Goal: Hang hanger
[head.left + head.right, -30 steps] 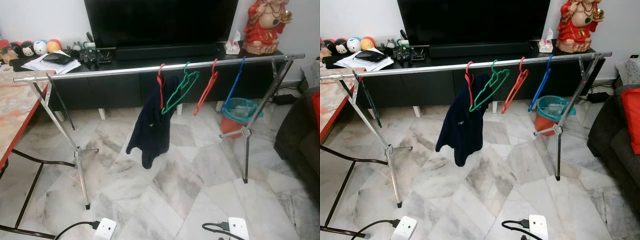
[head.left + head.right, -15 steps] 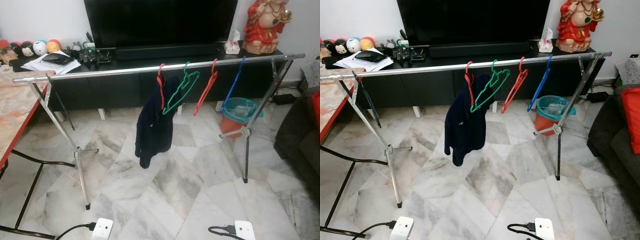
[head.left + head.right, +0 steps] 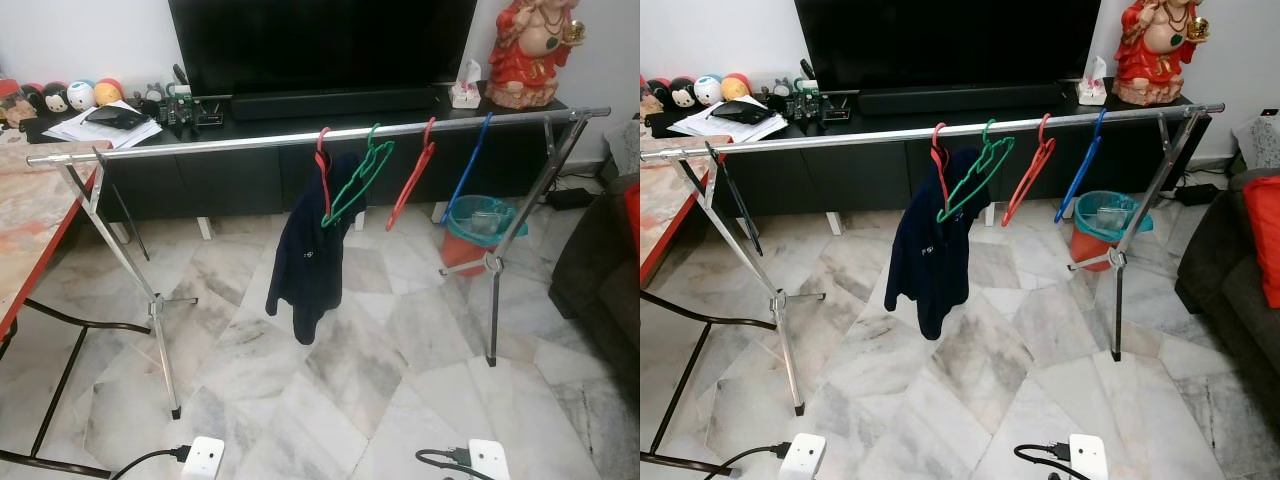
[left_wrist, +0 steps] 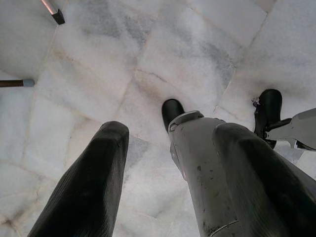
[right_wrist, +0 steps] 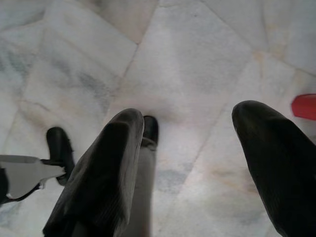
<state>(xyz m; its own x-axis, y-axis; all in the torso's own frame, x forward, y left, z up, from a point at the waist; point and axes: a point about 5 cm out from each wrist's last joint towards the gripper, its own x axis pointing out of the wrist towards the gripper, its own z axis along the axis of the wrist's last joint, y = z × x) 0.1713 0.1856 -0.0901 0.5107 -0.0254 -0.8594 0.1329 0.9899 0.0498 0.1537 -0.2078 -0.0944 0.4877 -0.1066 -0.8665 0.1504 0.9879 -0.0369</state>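
You are looking at a red hanger carrying a dark jacket, hanging on the silver rail at frame centre. Both your left gripper and right gripper are hanging spread and empty over marble floor.

The red hanger is largely hidden inside the dark jacket; the sofa is cut off.

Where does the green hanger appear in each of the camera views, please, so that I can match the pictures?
Left eye view: green hanger hangs on the silver rail, just right of centre, beside the dark garment.
Right eye view: green hanger near the middle of the picture, same rail.
Left wrist view: marble floor, no hanger.
Right wrist view: marble floor, no hanger.
Shared landmark: the red statue on the TV cabinet.
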